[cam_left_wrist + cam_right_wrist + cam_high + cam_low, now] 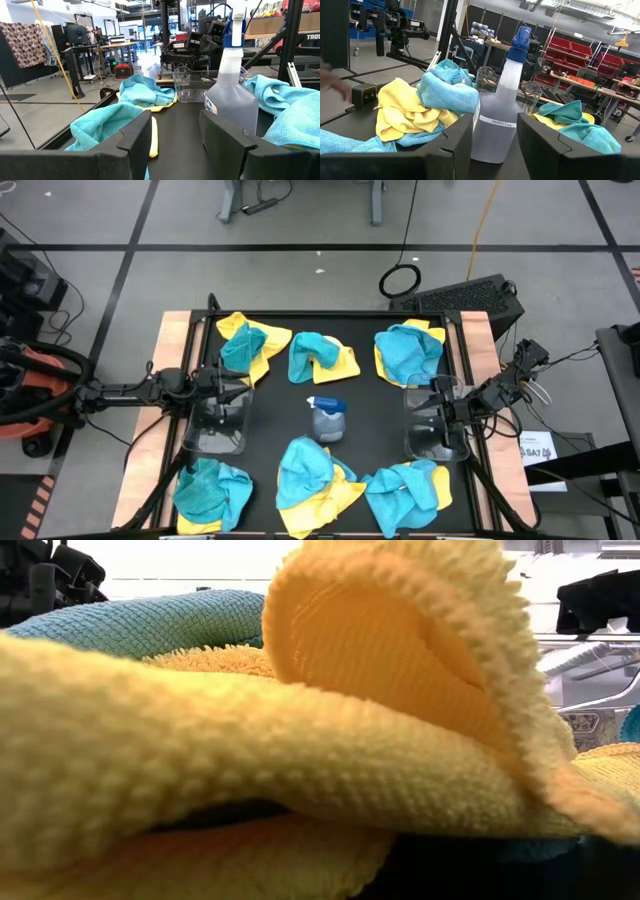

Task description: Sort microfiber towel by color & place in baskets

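You see the spray bottle [327,420] standing up in the middle of the black table [370,405]. Use it as your marker.

The left gripper [238,384] sits to the left of the bottle, right over the left basket [215,423]. Its fingers [132,135] are spread apart and hold nothing. The right gripper [425,405] sits to the right of the bottle, over the right basket [436,430]. Its fingers [455,137] are spread apart too, and they hold nothing. Each gripper points in toward the bottle.

Both baskets look like they have no towel in them.

The towels lie in six mixed heaps around the bottle. Behind it there are three: a blue and yellow heap [250,345] at the back left, one [322,356] right behind the bottle, and one [409,351] at the back right. In front of it there are three more: one [212,490] at the front left, one [312,476] just in front of the bottle, and one [408,486] at the front right.

In the low view a yellow towel [300,760] fills nearly everything, with a blue towel [150,625] behind it.
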